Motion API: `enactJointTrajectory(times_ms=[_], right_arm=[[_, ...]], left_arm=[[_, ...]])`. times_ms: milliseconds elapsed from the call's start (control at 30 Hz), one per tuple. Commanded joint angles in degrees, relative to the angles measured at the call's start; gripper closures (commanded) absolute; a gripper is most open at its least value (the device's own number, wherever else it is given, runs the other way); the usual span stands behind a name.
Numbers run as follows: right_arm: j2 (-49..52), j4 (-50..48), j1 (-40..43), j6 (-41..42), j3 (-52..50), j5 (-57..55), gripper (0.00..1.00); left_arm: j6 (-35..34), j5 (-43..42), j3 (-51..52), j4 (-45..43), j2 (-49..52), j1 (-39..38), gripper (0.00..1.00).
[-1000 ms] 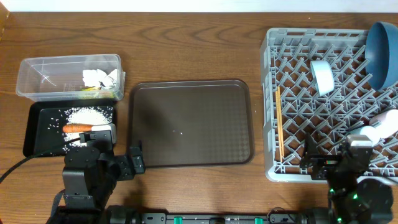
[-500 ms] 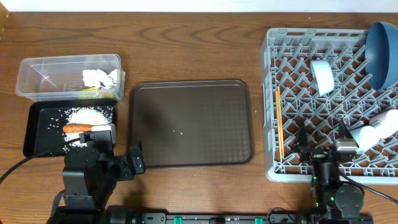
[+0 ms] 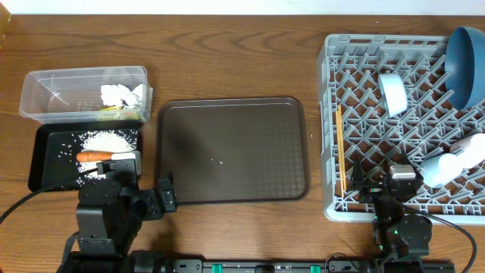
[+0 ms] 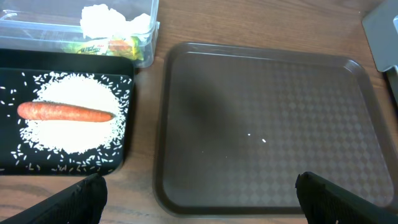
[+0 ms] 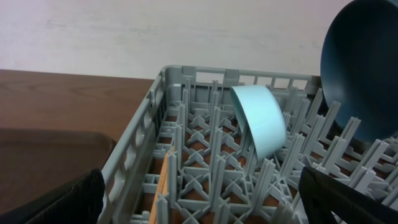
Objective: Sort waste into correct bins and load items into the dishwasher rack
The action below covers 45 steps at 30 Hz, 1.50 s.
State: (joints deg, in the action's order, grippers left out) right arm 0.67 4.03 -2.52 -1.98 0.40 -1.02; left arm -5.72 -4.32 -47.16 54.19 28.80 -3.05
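Note:
The grey dishwasher rack (image 3: 330, 114) at the right holds a dark blue plate (image 3: 466, 64) on edge, a light blue cup (image 3: 392, 92), a white cup (image 3: 455, 163) on its side and wooden chopsticks (image 3: 340, 148). At the left, the clear tub (image 3: 45, 91) contains white tissue (image 3: 121, 94) and a green-yellow wrapper (image 4: 102, 45). The black tray (image 3: 44, 171) carries rice (image 3: 106, 140) and a carrot (image 3: 95, 156). My left gripper (image 4: 199, 202) is open over the black tray's right end. My right gripper (image 5: 199, 199) is open at the rack's near edge, with nothing between its fingers.
A brown serving tray (image 3: 231, 149) lies in the middle, with a couple of rice grains (image 3: 220, 161) on it. Both arm bases stand at the near table edge. The rack's tines rise just ahead of the right gripper.
The right arm has moved down and a little to the left, away from the white cup. The left arm has not moved.

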Motion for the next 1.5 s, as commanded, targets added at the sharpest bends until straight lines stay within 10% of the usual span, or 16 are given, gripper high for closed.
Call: enactJointTrajectory(times_ms=[0,1133,1467], right_arm=[[-0.37,0.26,-0.55,-1.11,-0.09,0.17,0.01],[-0.35,0.26,-0.55,-1.11,-0.09,0.17,0.01],[-0.35,0.26,-0.55,-1.11,-0.09,0.17,0.01]], left_arm=[[0.57,0.28,0.15,0.15,-0.33,0.09,0.01],[0.68,1.81,0.55,1.7,-1.2,0.09,0.01],[0.79,2.49,17.79,-10.82,-15.96,0.09,0.01]])
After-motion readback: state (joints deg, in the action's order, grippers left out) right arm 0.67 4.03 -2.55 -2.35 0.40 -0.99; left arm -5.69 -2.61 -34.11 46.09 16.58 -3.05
